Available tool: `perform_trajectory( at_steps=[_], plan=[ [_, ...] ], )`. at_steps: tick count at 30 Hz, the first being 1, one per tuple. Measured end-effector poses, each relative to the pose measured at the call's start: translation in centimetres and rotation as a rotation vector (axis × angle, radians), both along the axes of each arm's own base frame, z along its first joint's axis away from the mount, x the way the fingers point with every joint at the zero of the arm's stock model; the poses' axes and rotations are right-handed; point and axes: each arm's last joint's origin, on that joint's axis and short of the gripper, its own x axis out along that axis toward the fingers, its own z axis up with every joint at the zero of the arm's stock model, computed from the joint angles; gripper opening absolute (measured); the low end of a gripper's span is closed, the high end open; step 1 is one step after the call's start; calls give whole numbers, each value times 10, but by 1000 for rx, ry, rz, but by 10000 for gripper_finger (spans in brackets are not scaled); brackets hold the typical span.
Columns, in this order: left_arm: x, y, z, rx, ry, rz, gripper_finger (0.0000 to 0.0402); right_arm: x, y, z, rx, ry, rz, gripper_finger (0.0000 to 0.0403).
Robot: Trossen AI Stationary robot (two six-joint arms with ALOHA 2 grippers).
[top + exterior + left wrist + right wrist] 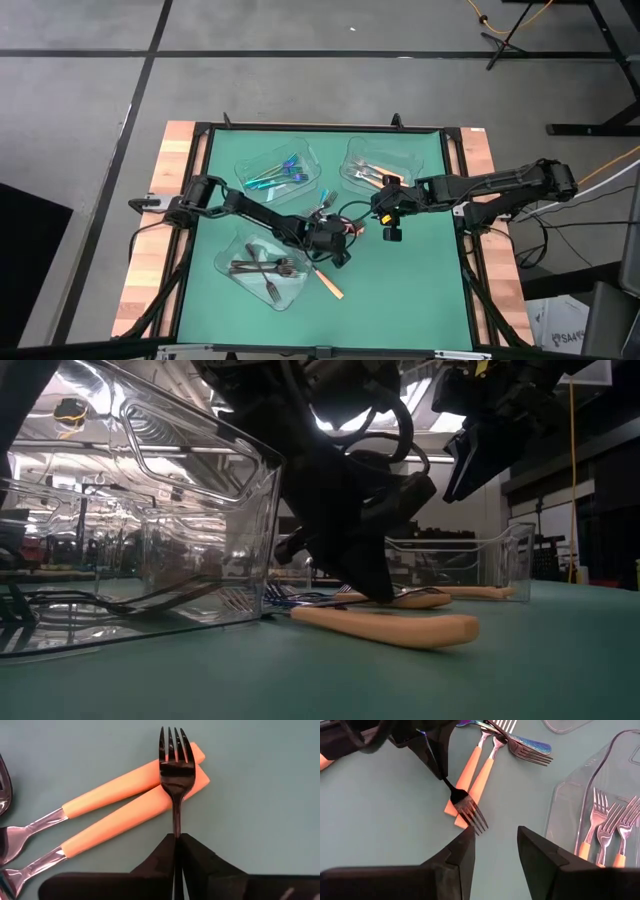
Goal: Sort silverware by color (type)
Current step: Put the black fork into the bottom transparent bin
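My left gripper [177, 837] is shut on a dark brown-black fork [175, 775] near the table's middle [333, 243], above the free ends of two orange-handled forks [115, 815] that lie flat on the green mat. An iridescent fork [530, 745] lies across their tine ends. My right gripper [495, 835] hovers open just to the right [390, 228], holding nothing. Three clear trays hold iridescent forks [282, 173], orange-handled forks [372, 175] and dark forks [265, 267]. One orange-handled utensil [330, 285] lies alone on the mat. My left gripper pinches the dark fork's slim handle [176, 831] between its two fingers [160, 857], which lie along the handle. The fingers come slanting down from above [437, 762]. The fork sticks out past them, tines [472, 817] lowest, over the orange handles' ends; whether it touches them I cannot tell.
The trays stand at the far left [300, 155], far right [352, 152] and near left [228, 262] of the mat. Cables loop by the middle pile [350, 212]. Bare mat stretches over the near right part [410, 290]. The lone orange utensil [390, 628] lies near the left gripper.
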Motion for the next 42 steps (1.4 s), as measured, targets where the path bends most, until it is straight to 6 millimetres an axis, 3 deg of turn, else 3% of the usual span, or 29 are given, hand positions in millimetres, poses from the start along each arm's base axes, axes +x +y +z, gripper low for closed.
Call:
perform_trajectory(
  at_steps=[7, 30, 38, 42],
  plan=[
    [0, 0, 1, 20, 11, -46, 5, 0, 0, 0, 0, 0, 0, 136],
    [0, 1, -5, -19, 51, -74, 56, 0, 0, 0, 0, 0, 0, 136],
    [0, 1, -4, -12, 47, -68, 12, 0, 0, 0, 0, 0, 0, 136],
    [0, 1, -3, -15, 38, -69, 13, 0, 0, 0, 0, 0, 0, 136]
  ],
)
